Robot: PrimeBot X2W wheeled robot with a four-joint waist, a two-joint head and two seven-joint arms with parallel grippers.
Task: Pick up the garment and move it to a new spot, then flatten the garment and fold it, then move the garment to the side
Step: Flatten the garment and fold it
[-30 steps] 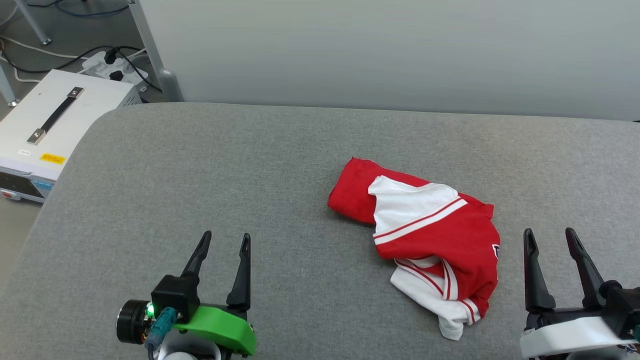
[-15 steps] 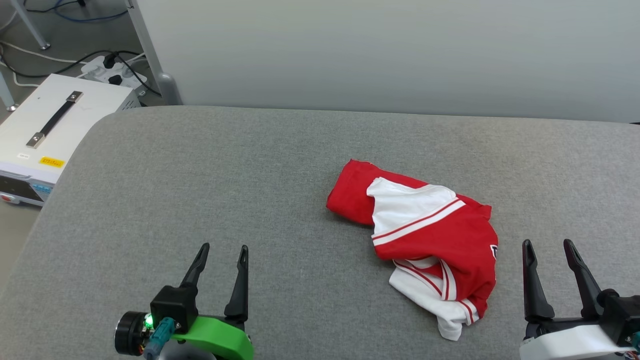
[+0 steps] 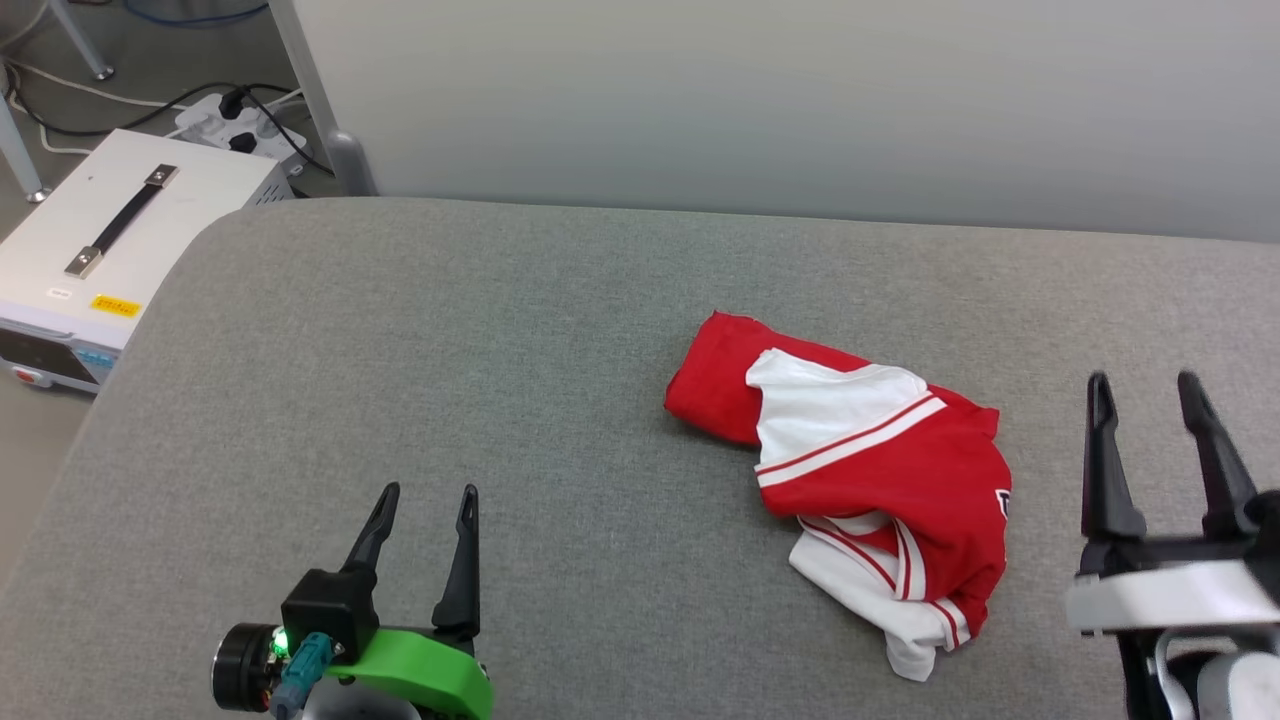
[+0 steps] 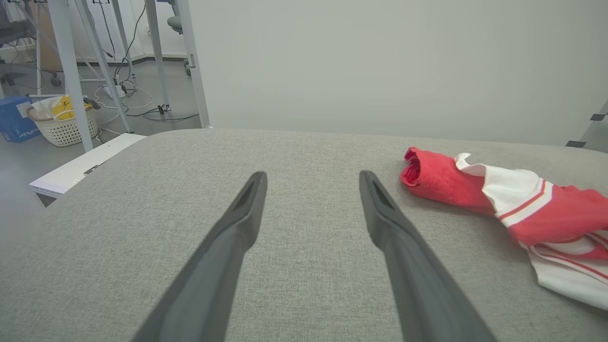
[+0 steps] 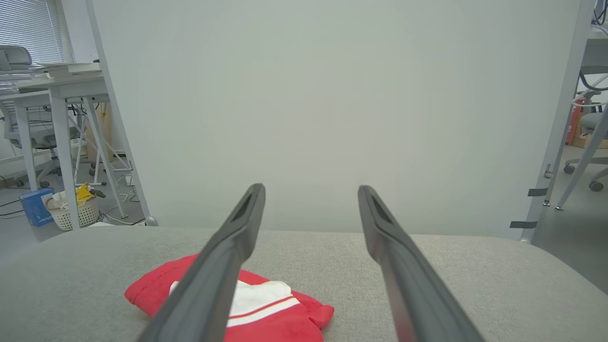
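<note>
Currently garment [image 3: 860, 470] lies crumpled right of the grey surface's [image 3: 500, 350] middle, toward its front edge. Right gripper [image 3: 1143, 380] spread, empty, near the heap's right side, likely staged for pickup. Left gripper [image 3: 428, 491] spread, empty, well apart by the front edge.

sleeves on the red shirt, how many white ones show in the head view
2. The upper sleeve lies across the top of the crumpled garment; the lower sleeve pokes out from under its near edge. Folds hide part of each.
</note>
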